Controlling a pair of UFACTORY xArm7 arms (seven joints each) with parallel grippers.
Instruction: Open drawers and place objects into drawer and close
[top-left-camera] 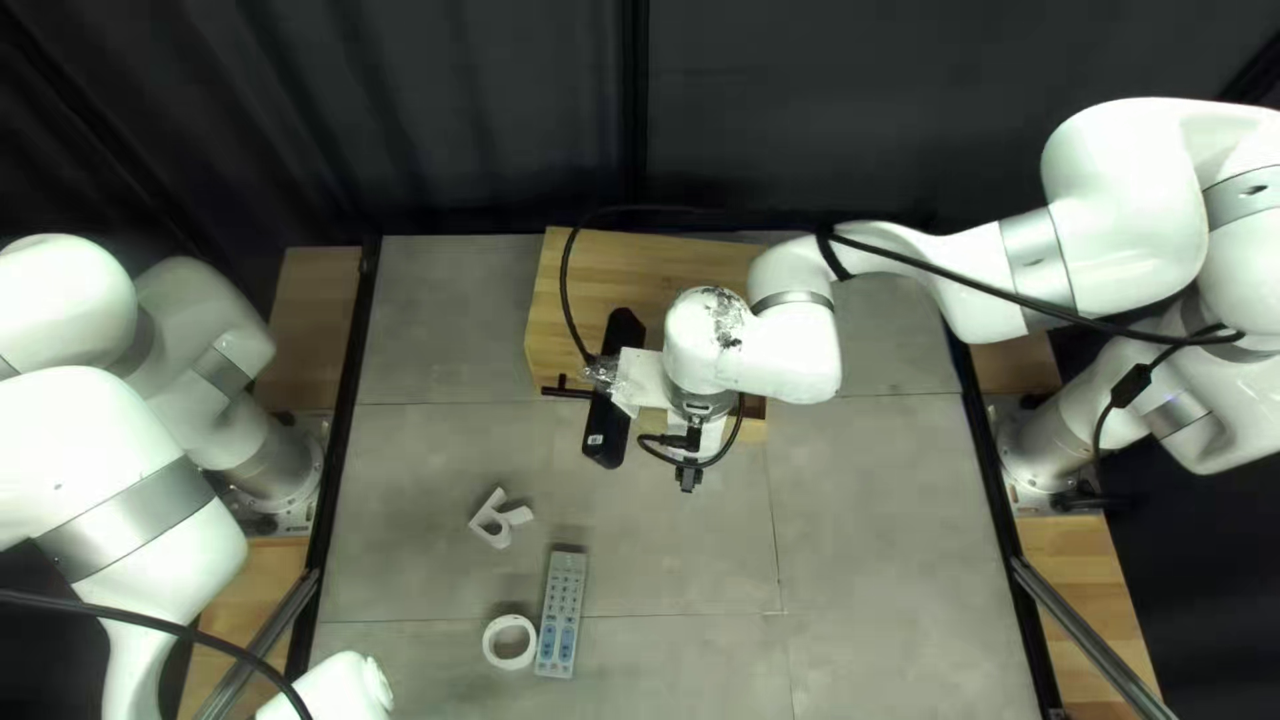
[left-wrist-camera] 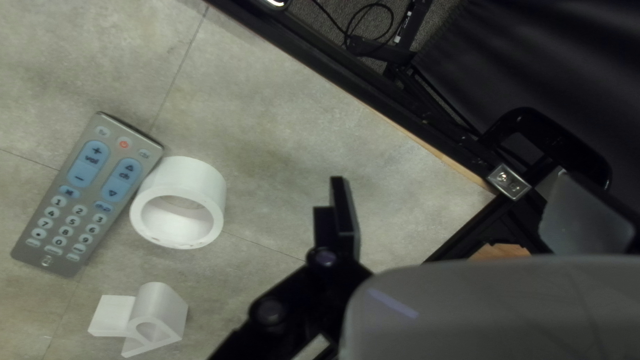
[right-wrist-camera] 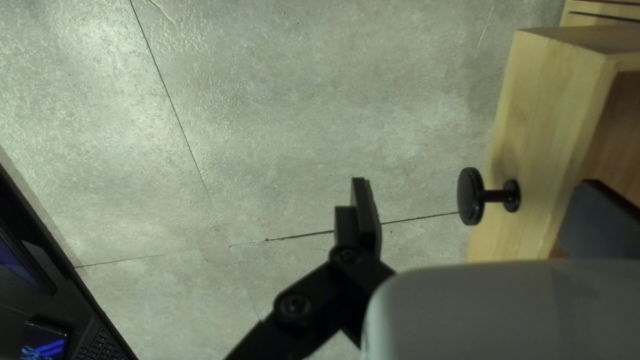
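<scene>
Left gripper and right gripper both gape unclenched, and on the worktop beside the white ring the remote, probably light, stiff and slick, wants pinching across its narrow middle, its long axis running near to far, number keys toward the far edge

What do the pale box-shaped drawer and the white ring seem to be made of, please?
The pale drawer looks like satiny wood, from its streaky yellowish grain. The white ring seems matte plastic, going by its even, dull wall, though tape is possible.
</scene>
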